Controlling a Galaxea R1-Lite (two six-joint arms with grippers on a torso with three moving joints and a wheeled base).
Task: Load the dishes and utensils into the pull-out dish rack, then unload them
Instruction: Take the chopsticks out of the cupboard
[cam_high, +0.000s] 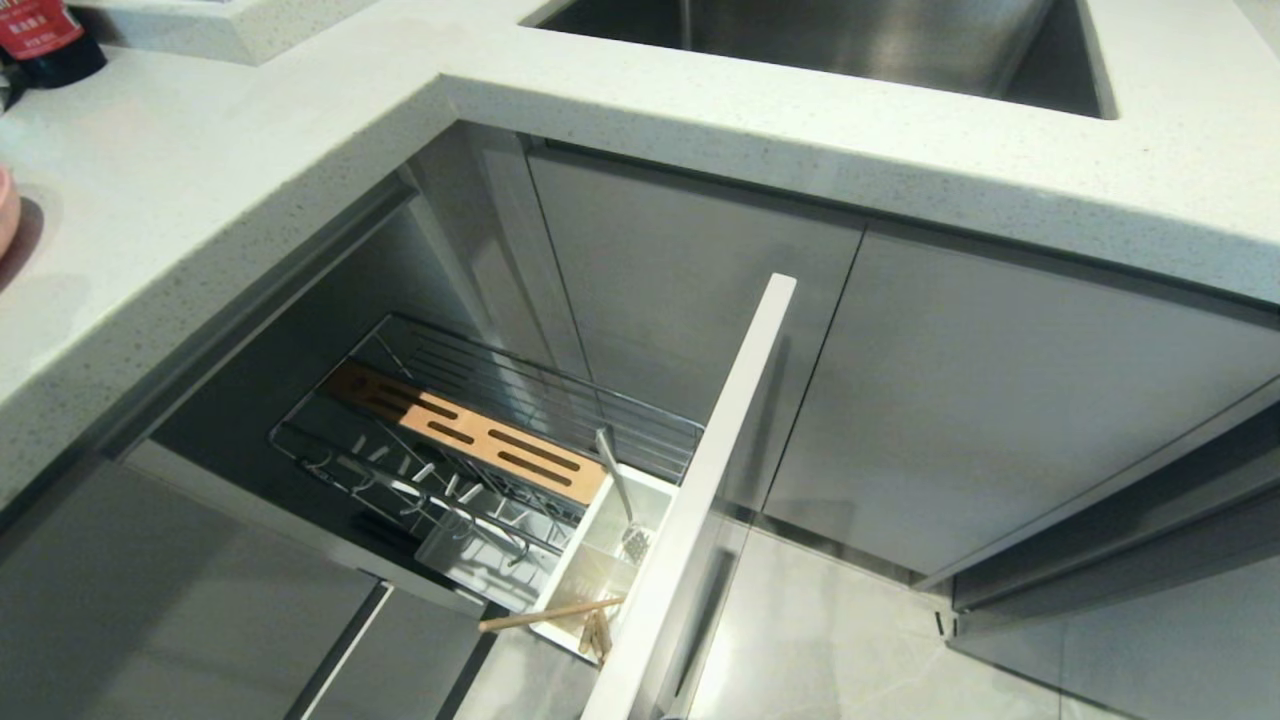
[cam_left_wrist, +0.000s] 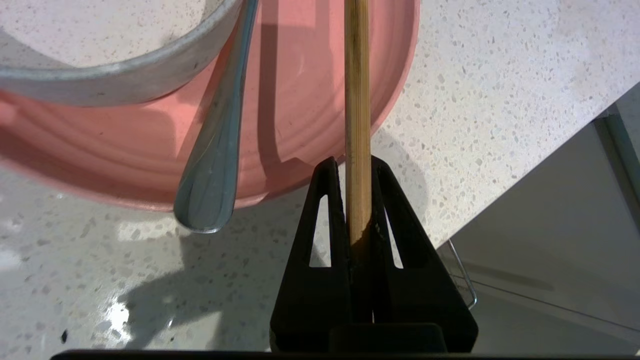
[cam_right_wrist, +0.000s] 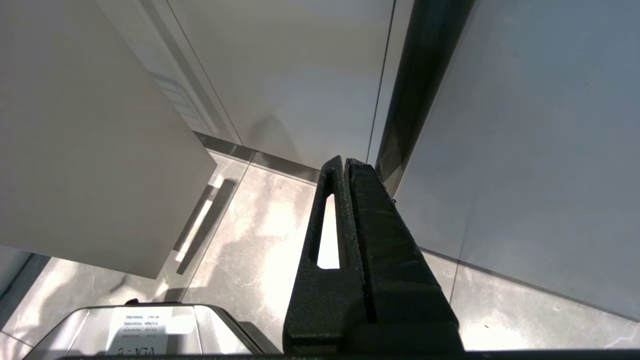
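One chopstick (cam_left_wrist: 358, 125) is clamped in the left gripper (cam_left_wrist: 358, 200) over the pink plate (cam_left_wrist: 310, 100) on the counter (cam_left_wrist: 500, 100). In the rack (cam_high: 480, 440), the caddy (cam_high: 600, 560) already holds a utensil and another chopstick (cam_high: 550, 613). Plate and spoon (cam_left_wrist: 215, 165) remain unloaded. The right gripper (cam_right_wrist: 346, 167) is parked, jaws together.

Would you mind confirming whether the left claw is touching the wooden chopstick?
Touching. The left wrist view shows the left claw shut on the chopstick, both fingers pressed against its sides.

In the pull-out rack (cam_high: 480, 450), a spoon (cam_high: 618, 490) stands in the caddy (cam_high: 600, 560) beside the wooden strip (cam_high: 470, 430), one chopstick (cam_high: 550, 613) lying across the caddy's near end.
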